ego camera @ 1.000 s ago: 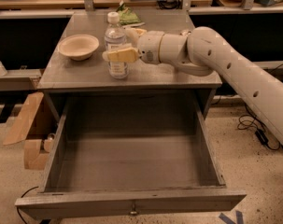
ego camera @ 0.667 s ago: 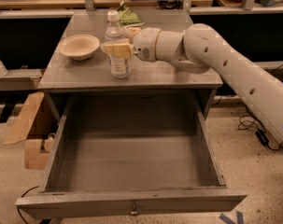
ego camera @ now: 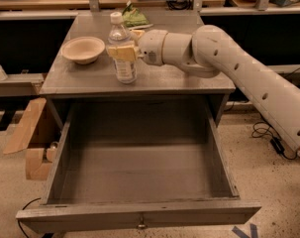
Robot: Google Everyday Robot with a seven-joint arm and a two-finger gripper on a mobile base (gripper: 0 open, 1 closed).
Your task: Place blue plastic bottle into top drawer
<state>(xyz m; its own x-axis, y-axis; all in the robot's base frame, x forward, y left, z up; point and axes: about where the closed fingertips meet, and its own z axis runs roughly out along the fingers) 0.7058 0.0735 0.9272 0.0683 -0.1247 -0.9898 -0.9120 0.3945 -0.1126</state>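
Grasping the blue plastic bottle point(ego camera: 125, 69) mid-body with the gripper point(ego camera: 121, 51), upright near the table point(ego camera: 184, 82)'s front edge.

Arm's end effector point(ego camera: 124, 51) at mid-height of the blue plastic bottle point(ego camera: 125, 71), which stands upright on the grey surface point(ego camera: 90, 77). Beige bowl point(ego camera: 83, 49) near it, camera-left. Below, top drawer point(ego camera: 139, 215) pulled open.

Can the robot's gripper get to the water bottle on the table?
Probably yes. The gripper is right at the middle of the blue plastic bottle, with nothing between them. The bowl sits apart, on the bottle's far side.
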